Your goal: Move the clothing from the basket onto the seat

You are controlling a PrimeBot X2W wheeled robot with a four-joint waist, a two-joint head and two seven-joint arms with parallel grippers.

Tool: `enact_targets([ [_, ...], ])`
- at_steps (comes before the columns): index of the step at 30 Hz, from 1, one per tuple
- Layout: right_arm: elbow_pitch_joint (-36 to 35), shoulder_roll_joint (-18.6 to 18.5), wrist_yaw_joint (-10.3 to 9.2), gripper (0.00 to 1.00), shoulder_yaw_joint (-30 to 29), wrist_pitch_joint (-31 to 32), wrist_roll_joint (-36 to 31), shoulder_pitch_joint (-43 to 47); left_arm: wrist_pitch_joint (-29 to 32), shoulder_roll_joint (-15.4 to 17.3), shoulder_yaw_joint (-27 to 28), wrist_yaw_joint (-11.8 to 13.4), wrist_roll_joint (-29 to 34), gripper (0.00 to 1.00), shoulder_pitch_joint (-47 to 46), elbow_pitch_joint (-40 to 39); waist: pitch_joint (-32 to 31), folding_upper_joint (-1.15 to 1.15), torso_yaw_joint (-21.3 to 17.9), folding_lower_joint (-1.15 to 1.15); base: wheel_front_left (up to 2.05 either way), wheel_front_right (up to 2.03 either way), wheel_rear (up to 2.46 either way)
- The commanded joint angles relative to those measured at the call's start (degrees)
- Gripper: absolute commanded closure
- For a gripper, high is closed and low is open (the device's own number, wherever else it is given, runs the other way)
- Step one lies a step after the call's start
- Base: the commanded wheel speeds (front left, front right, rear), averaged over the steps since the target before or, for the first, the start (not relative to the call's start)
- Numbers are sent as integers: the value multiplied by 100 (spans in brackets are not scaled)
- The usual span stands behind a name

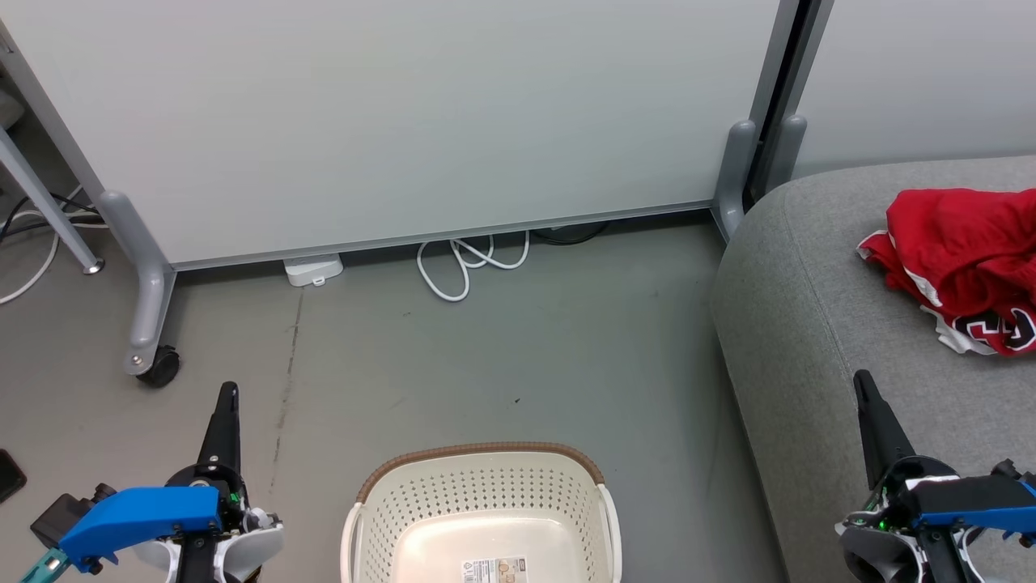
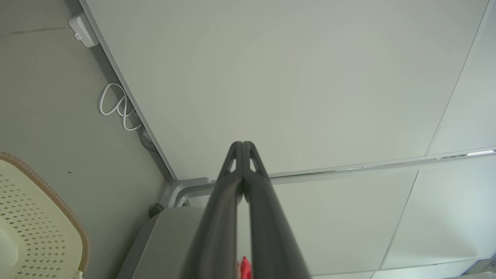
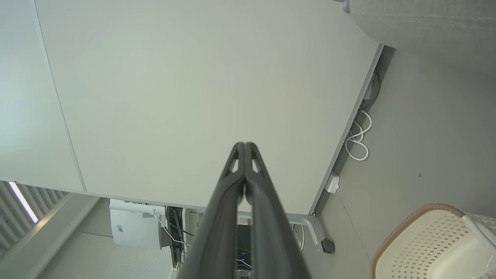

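The red clothing (image 1: 963, 259), with white trim and part of its black-and-white lettering showing, lies crumpled on the grey seat (image 1: 817, 324) at the right. The cream basket (image 1: 486, 518) with its brown rim stands on the floor at bottom centre, its inside bare apart from a barcode sticker. My left gripper (image 1: 229, 390) is shut at the lower left, left of the basket, holding nothing. My right gripper (image 1: 860, 376) is shut at the lower right, over the seat's front part, below the clothing. Both wrist views show the fingertips (image 2: 242, 144) (image 3: 245, 145) pressed together.
A white partition panel (image 1: 388, 121) on grey wheeled legs (image 1: 150, 324) stands behind the basket. A coiled white cable (image 1: 465, 263) and a white adapter (image 1: 313, 269) lie at its foot. A dark object (image 1: 10, 476) sits at the left edge of the floor.
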Motion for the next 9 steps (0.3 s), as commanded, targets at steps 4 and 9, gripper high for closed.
enact_targets([
  [4, 3, -25, 4, 100, -20, 65, 233, -80, 67, 12, 56, -49, -229, 100, -94, -41, -12, 0, -4, 0, 0, 0, 0],
  [9, 13, -26, 4, 100, -26, 120, 432, -87, 120, 12, 75, -54, -438, 100, -93, -43, -28, 0, -9, 0, 0, 0, 0],
])
